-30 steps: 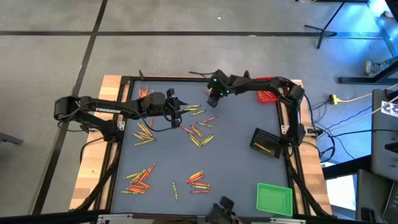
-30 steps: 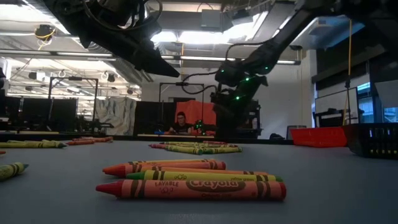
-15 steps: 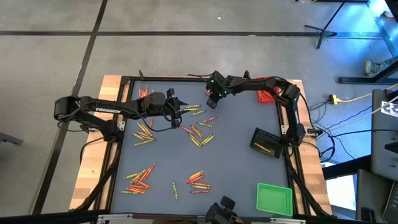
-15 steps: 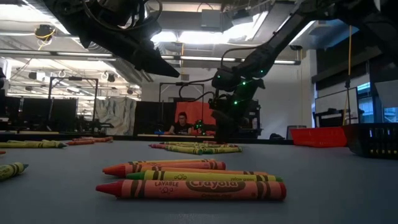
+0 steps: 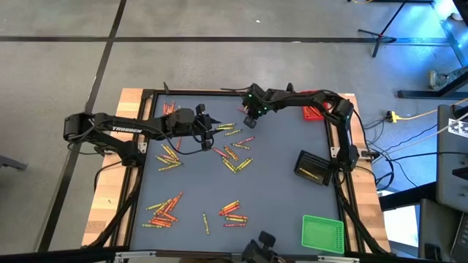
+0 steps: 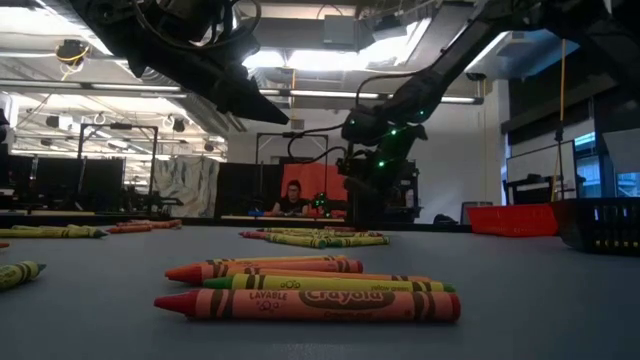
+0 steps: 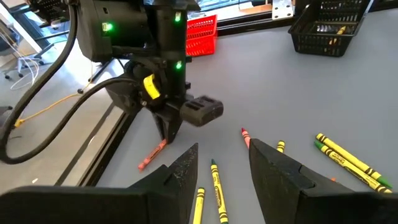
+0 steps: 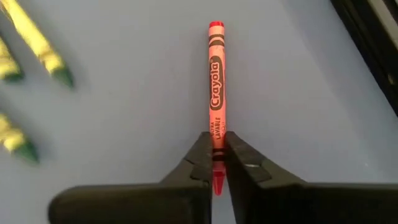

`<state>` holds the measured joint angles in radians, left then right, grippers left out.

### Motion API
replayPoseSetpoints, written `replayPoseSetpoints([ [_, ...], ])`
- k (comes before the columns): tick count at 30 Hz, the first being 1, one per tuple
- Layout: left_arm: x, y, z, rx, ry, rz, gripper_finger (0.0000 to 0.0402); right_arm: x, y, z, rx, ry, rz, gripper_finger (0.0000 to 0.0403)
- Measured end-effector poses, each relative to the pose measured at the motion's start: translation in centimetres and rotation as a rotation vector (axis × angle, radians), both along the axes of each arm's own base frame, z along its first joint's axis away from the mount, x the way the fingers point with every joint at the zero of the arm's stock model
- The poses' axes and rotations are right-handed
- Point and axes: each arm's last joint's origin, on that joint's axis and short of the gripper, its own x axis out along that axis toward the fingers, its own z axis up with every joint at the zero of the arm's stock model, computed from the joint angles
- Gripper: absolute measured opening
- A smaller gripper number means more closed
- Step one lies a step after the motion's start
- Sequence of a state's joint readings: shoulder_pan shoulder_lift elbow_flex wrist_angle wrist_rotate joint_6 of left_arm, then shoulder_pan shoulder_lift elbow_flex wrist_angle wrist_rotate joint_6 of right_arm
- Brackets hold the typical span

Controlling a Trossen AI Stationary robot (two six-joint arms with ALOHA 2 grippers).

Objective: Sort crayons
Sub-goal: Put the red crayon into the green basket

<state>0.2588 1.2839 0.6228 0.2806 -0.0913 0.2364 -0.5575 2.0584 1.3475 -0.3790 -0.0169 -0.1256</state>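
Near the red tray (image 5: 314,112), the right gripper (image 8: 215,163) is clenched on a red crayon (image 8: 215,93) close to its tip. An end grip risks pivot or slip during lift. Left gripper (image 7: 222,167), beside the yellow crayons (image 7: 345,160), stands released.

Two dark jointed arms, white TROSSEN lettering on the left arm (image 5: 131,130), green lights glowing on the right arm's wrist (image 5: 252,98), black cables looping alongside, a yellow tag (image 7: 149,87) by tapered black fingers.
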Motion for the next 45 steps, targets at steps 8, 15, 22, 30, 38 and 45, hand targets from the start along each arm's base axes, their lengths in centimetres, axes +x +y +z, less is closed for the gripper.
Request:
replayPoseSetpoints([
  [8,0.0,0.0,0.0,0.000,0.000,0.000,0.0127,-0.8,4.2,5.4,-0.039,0.065,0.063,0.0015],
  [15,0.0,0.0,0.0,0.000,0.000,0.000,0.0127,-2.1,11.0,9.8,-0.021,0.146,0.112,0.0022],
  [22,0.0,0.0,0.0,-0.004,0.003,-0.007,0.0127,-4.2,19.1,13.3,0.049,0.168,0.174,0.0023],
  [30,0.0,-0.2,0.0,-0.003,0.001,-0.014,0.0127,-8.1,27.4,15.8,0.116,0.179,0.168,0.0023],
  [38,0.2,-0.7,0.1,0.008,-0.013,-0.036,0.0127,-12.4,34.4,17.3,0.157,0.113,0.139,0.0024],
  [45,0.3,-0.8,0.1,-0.010,-0.022,-0.032,0.0127,-16.8,40.3,17.2,0.231,0.042,-0.002,0.0024],
])
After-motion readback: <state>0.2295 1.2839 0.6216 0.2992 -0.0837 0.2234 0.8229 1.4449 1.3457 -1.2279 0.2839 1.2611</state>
